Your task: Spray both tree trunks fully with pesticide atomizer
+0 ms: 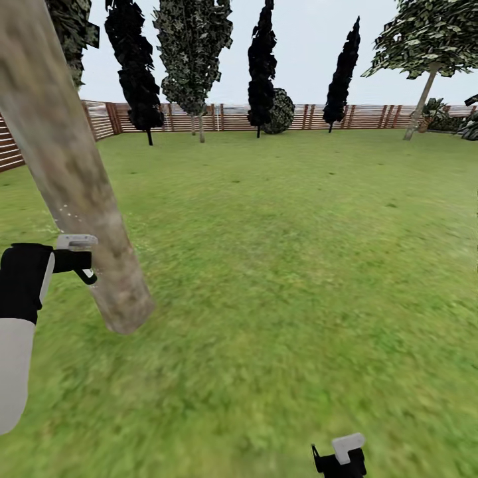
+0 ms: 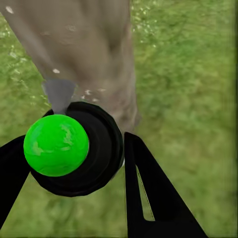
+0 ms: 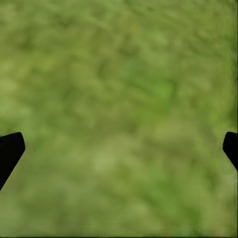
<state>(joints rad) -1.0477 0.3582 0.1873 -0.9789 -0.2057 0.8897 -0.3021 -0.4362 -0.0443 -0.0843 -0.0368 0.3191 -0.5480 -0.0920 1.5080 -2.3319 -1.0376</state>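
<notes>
My left gripper (image 2: pixel 74 144) is shut on the pesticide atomizer (image 2: pixel 74 153), a round black bottle whose top shows as a bright green ball here. A grey wedge at its front points at the tree trunk (image 2: pixel 89 49) just beyond it. White specks dot the trunk and the grass around it. In the head view the left gripper (image 1: pixel 78 262) is held right beside the thick, pale, leaning trunk (image 1: pixel 73 179), low down near its base. My right gripper (image 3: pixel 119 148) is open over bare lawn, and it also appears at the bottom edge of the head view (image 1: pixel 340 458).
Green lawn (image 1: pixel 285 265) spreads all around. A brown slat fence (image 1: pixel 372 116) runs along the back with black cone-shaped trees (image 1: pixel 262 60) in front of it. Another pale-trunked tree (image 1: pixel 419 99) stands far off at the back right.
</notes>
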